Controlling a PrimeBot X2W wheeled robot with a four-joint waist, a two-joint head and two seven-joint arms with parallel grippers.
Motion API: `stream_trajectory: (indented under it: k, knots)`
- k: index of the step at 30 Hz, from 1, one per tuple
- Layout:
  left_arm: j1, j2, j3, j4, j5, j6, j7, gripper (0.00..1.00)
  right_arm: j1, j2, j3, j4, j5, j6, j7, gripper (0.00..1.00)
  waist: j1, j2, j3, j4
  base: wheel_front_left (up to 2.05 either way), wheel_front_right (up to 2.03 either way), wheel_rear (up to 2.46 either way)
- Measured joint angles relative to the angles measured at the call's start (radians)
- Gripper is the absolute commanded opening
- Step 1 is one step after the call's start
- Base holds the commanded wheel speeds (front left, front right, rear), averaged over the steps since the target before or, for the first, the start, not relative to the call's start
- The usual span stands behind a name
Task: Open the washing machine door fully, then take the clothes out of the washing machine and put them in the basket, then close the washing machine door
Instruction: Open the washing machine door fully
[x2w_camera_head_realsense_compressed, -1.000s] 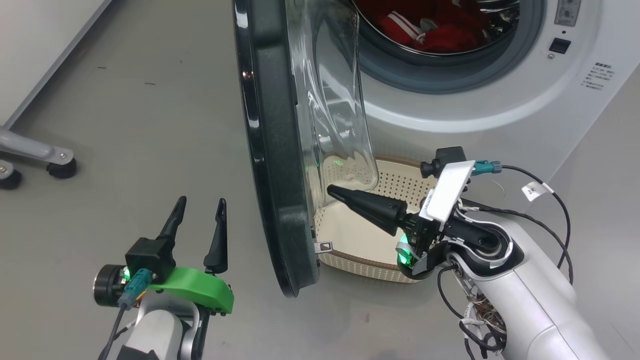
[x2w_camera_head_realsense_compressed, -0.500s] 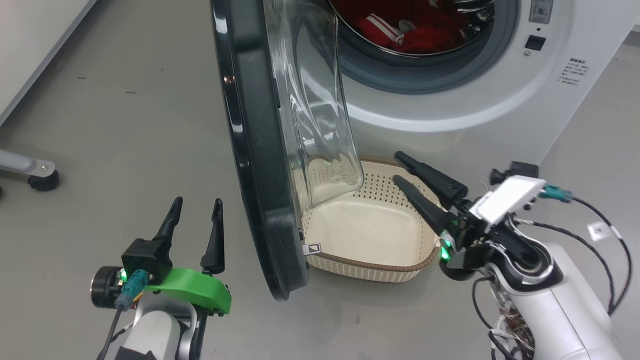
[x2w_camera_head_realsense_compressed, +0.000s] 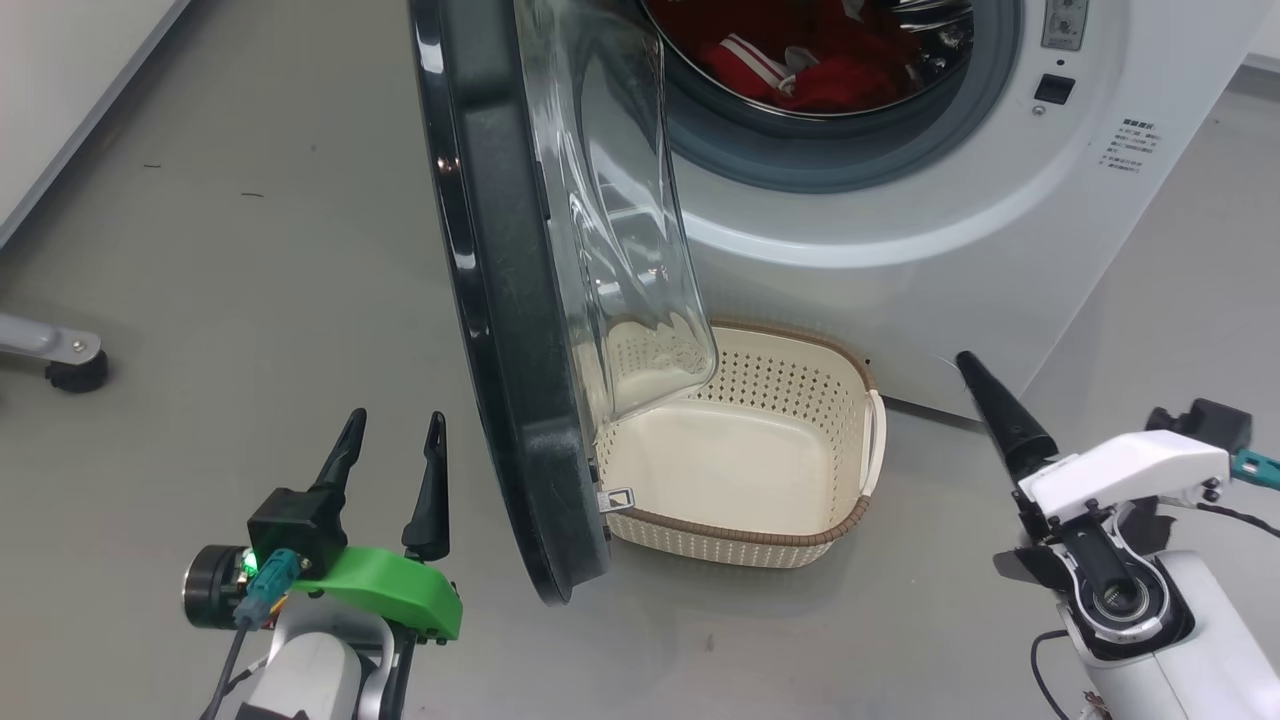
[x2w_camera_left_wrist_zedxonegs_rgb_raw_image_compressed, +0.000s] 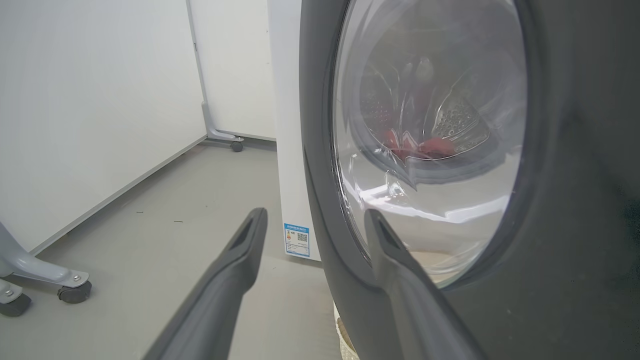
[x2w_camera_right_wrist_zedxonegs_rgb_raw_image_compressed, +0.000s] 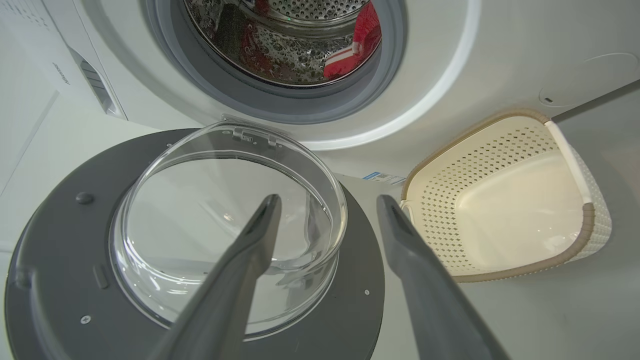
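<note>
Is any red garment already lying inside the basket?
No, the basket shows a bare cream bottom, and the red clothes lie inside the washing machine.

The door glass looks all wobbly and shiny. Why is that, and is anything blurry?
Head view: curved glass in the door bends the holes of the basket behind it and carries white light streaks. Left wrist view: the red clothes show dim and smeared through that glass. Right wrist view: the wide lens bows the front of the washing machine; the picture is mostly sharp.

red white-striped clothes (x2w_camera_head_realsense_compressed: 790, 70), cream perforated basket (x2w_camera_head_realsense_compressed: 790, 385)
</note>
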Motion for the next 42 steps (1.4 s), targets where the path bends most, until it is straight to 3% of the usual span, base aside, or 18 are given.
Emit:
stream_trajectory:
  k: [16, 18, 30, 42]
  knots:
    - [0.002, 0.000, 0.003, 0.004, 0.000, 0.000, 0.000, 1.00, 0.029, -0.148, 0.016, 0.011, -0.524, -0.002, -0.418, 1.00, 0.0000, 0.0000, -0.005, -0.014, 0.00, 0.00, 0.00]
    - [0.002, 0.000, 0.003, 0.004, -0.001, 0.000, 0.000, 1.00, 0.029, -0.166, 0.022, 0.016, -0.608, -0.033, -0.459, 1.00, 0.0000, 0.0000, -0.005, -0.015, 0.00, 0.00, 0.00]
    - [0.002, 0.000, 0.003, 0.004, -0.002, 0.000, 0.000, 1.00, 0.024, -0.165, 0.007, -0.002, -0.911, -0.203, -0.435, 1.00, 0.0000, 0.0000, -0.008, -0.017, 0.00, 0.00, 0.00]
    - [0.003, 0.000, 0.002, 0.006, -0.005, 0.000, 0.000, 1.00, 0.048, -0.066, 0.005, -0.015, -1.042, -0.222, -0.433, 1.00, 0.0000, 0.0000, -0.003, -0.016, 0.00, 0.00, 0.00]
